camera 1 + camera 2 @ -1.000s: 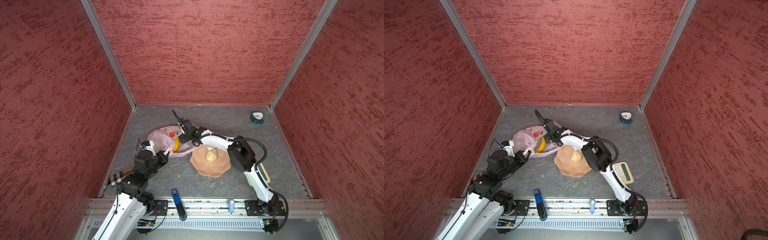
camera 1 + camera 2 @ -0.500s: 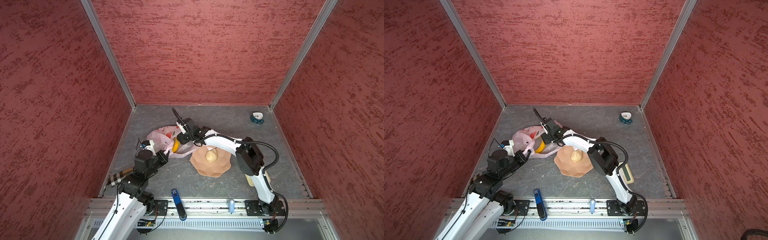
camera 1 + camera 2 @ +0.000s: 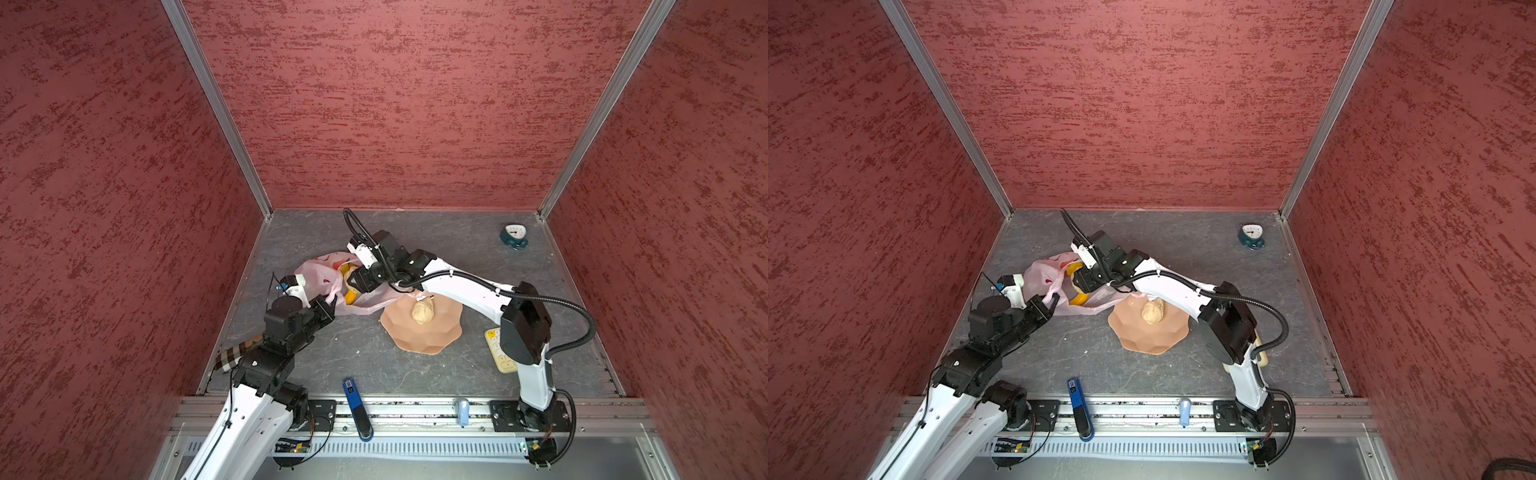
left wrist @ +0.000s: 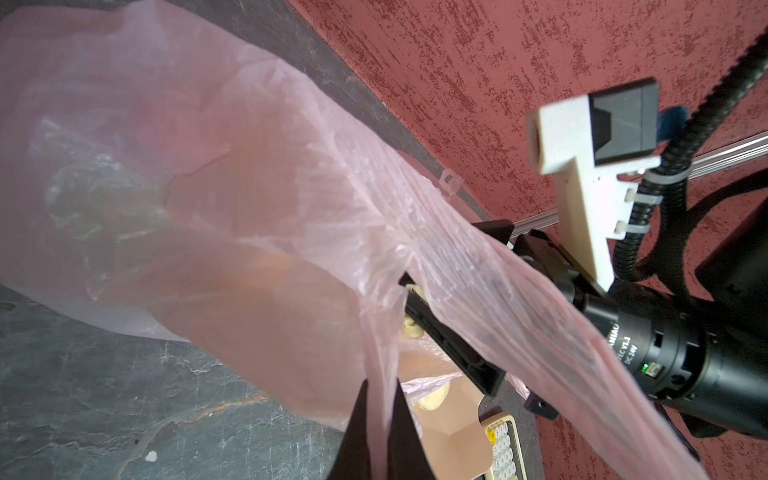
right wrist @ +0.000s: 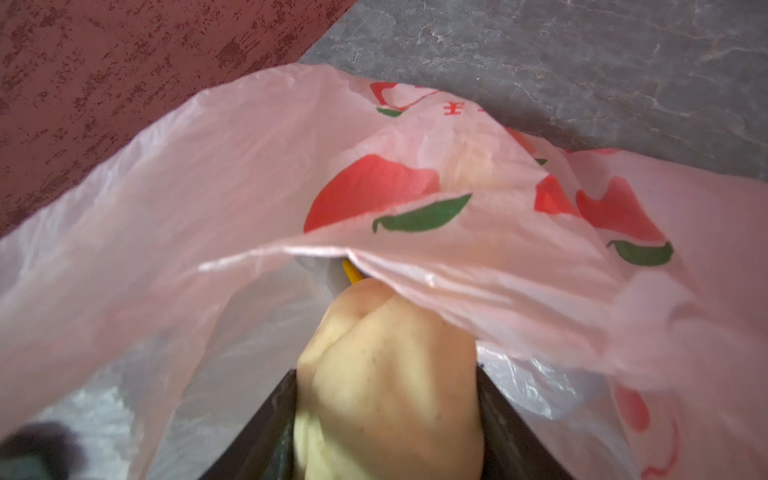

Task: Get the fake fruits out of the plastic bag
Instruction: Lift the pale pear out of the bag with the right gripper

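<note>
Nearest me, the bowl (image 3: 419,347) holds one beige ball (image 3: 423,311). Beyond it, my left gripper (image 4: 380,384) is pinched flat on a handle (image 4: 384,332) of the plastic bag (image 3: 316,274); only its wrist view shows that clearly. Farther on, my right gripper (image 5: 386,372) clamps a second beige ball (image 5: 395,415) at the bag's mouth, which is hard to make out from above. One banana (image 3: 350,296) shows in both top views. I can't make out any other fruits.

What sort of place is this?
Probably a robot test booth: red textured walls enclose a grey tabletop, and a left arm and right arm are mounted on a metal rail.
</note>
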